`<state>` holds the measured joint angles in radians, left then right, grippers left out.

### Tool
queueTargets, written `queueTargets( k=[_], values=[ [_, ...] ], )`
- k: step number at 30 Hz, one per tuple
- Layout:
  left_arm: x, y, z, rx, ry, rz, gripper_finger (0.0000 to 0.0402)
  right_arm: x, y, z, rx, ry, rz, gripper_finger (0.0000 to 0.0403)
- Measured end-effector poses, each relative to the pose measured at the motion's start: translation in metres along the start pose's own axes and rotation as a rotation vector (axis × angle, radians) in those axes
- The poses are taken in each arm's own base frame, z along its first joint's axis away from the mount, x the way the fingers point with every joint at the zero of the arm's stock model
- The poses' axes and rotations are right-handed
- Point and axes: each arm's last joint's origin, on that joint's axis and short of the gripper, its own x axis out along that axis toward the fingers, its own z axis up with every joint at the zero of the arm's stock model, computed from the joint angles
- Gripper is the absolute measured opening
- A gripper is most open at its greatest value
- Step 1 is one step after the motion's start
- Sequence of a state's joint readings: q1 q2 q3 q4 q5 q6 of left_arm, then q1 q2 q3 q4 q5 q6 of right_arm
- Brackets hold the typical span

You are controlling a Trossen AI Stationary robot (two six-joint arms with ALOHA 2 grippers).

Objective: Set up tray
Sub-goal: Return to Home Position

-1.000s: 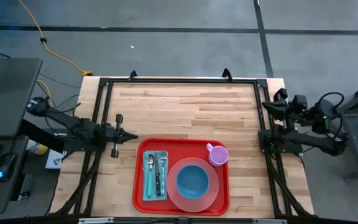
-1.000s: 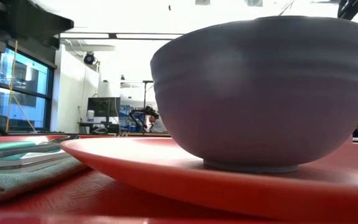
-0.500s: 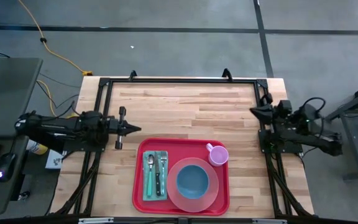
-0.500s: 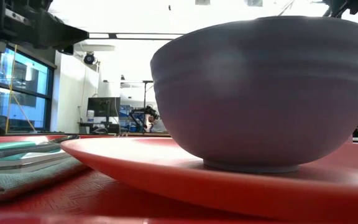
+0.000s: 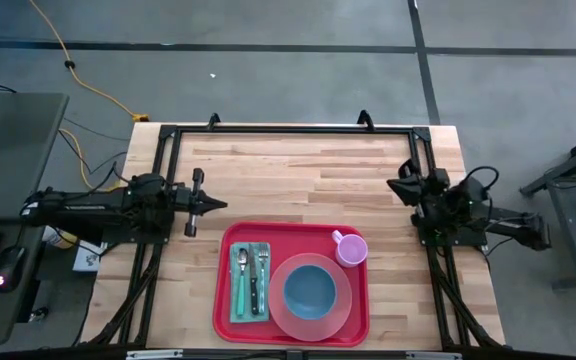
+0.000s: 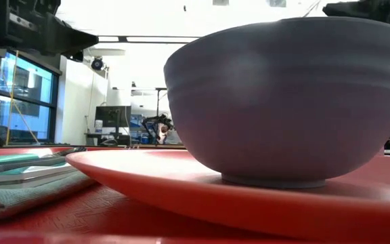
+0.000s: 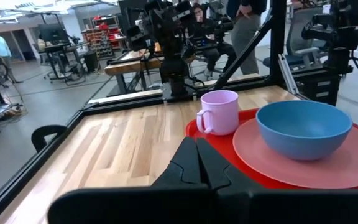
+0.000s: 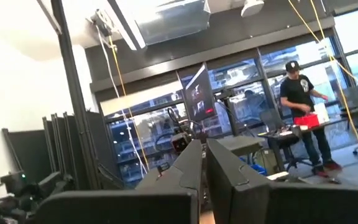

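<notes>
The red tray [image 5: 226,300] lies at the table's near middle. On it lie a grey-green napkin [image 5: 234,310] with a teal spoon, a fork and a knife [image 5: 254,285], a round pink plate [image 5: 276,305] bearing a blue bowl [image 5: 309,288], and a pink mug [image 5: 350,247] upright at the tray's far right corner. My left gripper [image 5: 222,206] is shut and empty, level above the table just left of the tray's far left corner; its wrist view shows the mug [image 7: 219,112] and bowl [image 7: 303,127] ahead. My right gripper [image 5: 392,186] is shut and empty at the table's right edge.
A black frame [image 5: 288,129] runs round the table's edges. Bare wood [image 5: 298,180] lies between the tray and the far edge. A desk with a mouse [image 5: 6,270] stands left of the table. A person [image 8: 303,112] shows in the room beyond.
My right gripper has gone toward the table's left, from over the frame's right bar to just inside it, and a little toward the near edge. My left gripper has shifted slightly toward the far edge and the arm has straightened. The tray's things have kept still.
</notes>
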<state>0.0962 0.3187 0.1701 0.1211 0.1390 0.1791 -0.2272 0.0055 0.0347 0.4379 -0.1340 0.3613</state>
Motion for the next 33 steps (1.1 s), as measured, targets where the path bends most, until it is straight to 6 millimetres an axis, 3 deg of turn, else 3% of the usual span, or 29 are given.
queueTargets(
  k=[7, 14, 23, 28, 33],
  values=[
    [0.001, 0.000, -0.017, -0.038, -0.074, 0.032, 0.0008, -0.001, 0.001, -0.004, 0.072, -0.024, 0.024, 0.0000],
    [0.001, -0.003, -0.033, -0.071, -0.029, 0.039, 0.0009, -0.001, 0.008, -0.010, 0.107, 0.023, 0.046, 0.0000],
    [0.001, -0.002, -0.036, 0.063, 0.001, 0.080, 0.0029, -0.002, 0.004, -0.027, -0.027, 0.157, -0.122, 0.0000],
    [0.001, -0.002, -0.043, 0.136, 0.087, 0.110, 0.0043, -0.005, -0.001, -0.037, 0.013, 0.248, -0.218, 0.0000],
    [0.000, -0.004, -0.053, 0.175, 0.197, 0.074, 0.0032, -0.007, -0.003, -0.040, 0.061, 0.264, -0.267, 0.0000]
  ],
)
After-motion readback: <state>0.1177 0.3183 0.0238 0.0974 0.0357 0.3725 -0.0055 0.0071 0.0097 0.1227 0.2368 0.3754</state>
